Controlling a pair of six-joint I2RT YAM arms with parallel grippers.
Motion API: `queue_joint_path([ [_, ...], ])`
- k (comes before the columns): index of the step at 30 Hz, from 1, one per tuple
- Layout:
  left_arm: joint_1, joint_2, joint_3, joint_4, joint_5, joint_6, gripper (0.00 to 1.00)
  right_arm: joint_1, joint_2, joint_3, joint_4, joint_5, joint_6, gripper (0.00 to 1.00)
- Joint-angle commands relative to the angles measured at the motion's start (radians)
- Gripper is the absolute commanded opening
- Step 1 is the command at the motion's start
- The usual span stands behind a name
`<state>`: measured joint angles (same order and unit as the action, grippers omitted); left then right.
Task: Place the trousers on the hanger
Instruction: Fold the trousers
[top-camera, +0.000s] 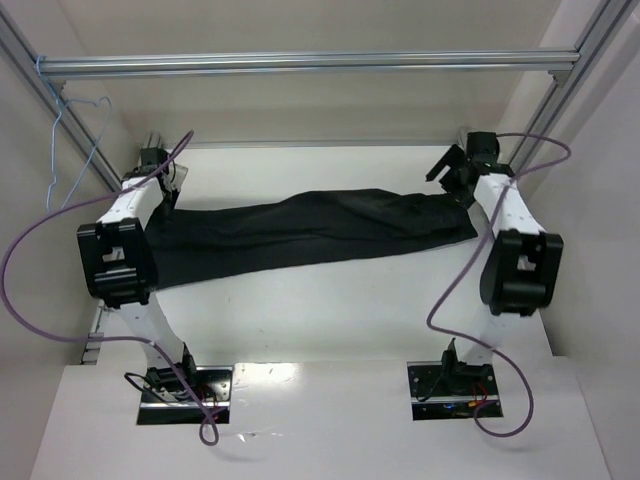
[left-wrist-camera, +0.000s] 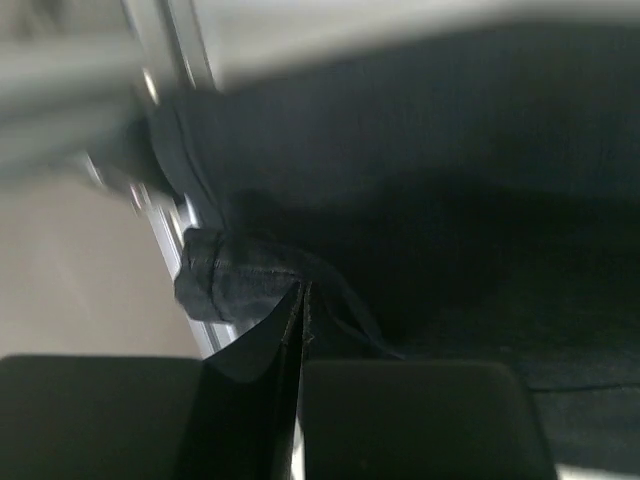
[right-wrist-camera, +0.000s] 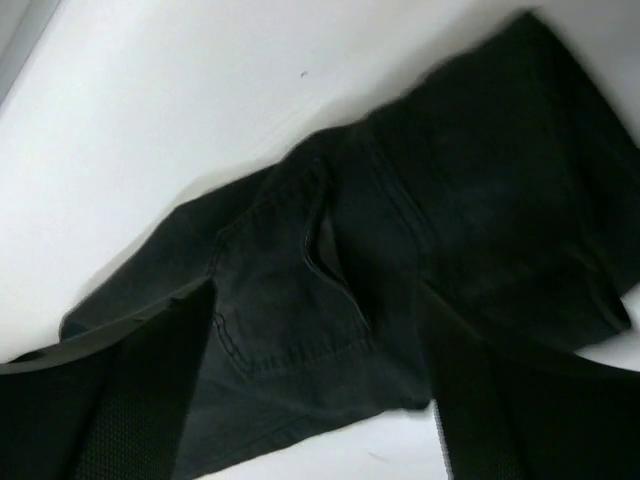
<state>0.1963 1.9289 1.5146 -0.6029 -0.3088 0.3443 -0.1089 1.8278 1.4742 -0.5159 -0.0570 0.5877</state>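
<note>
The black trousers (top-camera: 310, 232) lie stretched across the white table from left to right. My left gripper (top-camera: 165, 195) is at their left end and is shut on a fold of the cloth (left-wrist-camera: 240, 275), with the jaws pressed together around it (left-wrist-camera: 300, 300). My right gripper (top-camera: 455, 180) is over the right end. Its fingers are wide apart and hold nothing, just above the pocket and waist area (right-wrist-camera: 290, 290). The light-blue wire hanger (top-camera: 62, 140) hangs from the frame bar at the upper left, apart from both grippers.
A silver aluminium crossbar (top-camera: 300, 64) spans the back, with slanted frame posts at the left (top-camera: 60, 110) and right (top-camera: 570, 90). Purple cables (top-camera: 450, 290) loop off both arms. A frame bar (left-wrist-camera: 170, 60) runs close beside the left gripper.
</note>
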Motion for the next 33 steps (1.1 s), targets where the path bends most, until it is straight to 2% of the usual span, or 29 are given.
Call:
queue_joint_path([
  [1,0.005,-0.155,-0.114,0.043,-0.009,0.038,0.03,-0.037,-0.208,-0.124,0.011,0.17,0.052,0.95],
  [2,0.005,-0.175,-0.175,0.043,-0.021,0.038,0.03,-0.063,-0.272,-0.156,0.011,0.184,0.067,1.0],
  [6,0.005,-0.232,-0.272,0.081,-0.032,0.048,0.03,-0.075,-0.369,-0.261,-0.016,0.246,0.08,1.0],
  [9,0.005,-0.245,-0.291,0.081,-0.02,0.048,0.03,-0.075,-0.381,-0.316,-0.016,0.215,0.08,1.0],
  [15,0.005,-0.266,-0.318,0.092,-0.019,0.039,0.03,-0.084,-0.283,-0.359,0.073,0.105,0.141,1.0],
  [21,0.005,-0.286,-0.338,0.092,-0.029,0.039,0.03,-0.084,-0.145,-0.324,0.115,0.072,0.173,0.98],
  [24,0.005,-0.286,-0.358,0.101,-0.038,0.039,0.03,-0.084,-0.105,-0.313,0.151,0.049,0.173,0.69],
  [25,0.005,-0.295,-0.369,0.101,-0.038,0.039,0.03,-0.084,-0.105,-0.304,0.151,0.049,0.173,0.47],
  [29,0.017,-0.295,-0.378,0.111,-0.07,0.059,0.03,-0.121,-0.081,-0.293,0.14,0.037,0.153,0.09],
  [31,0.046,-0.295,-0.363,0.111,-0.084,0.059,0.03,-0.155,-0.1,-0.284,0.125,0.028,0.144,0.0],
  [33,0.072,-0.304,-0.338,0.111,-0.096,0.071,0.02,-0.202,-0.128,-0.284,0.113,0.019,0.144,0.0],
])
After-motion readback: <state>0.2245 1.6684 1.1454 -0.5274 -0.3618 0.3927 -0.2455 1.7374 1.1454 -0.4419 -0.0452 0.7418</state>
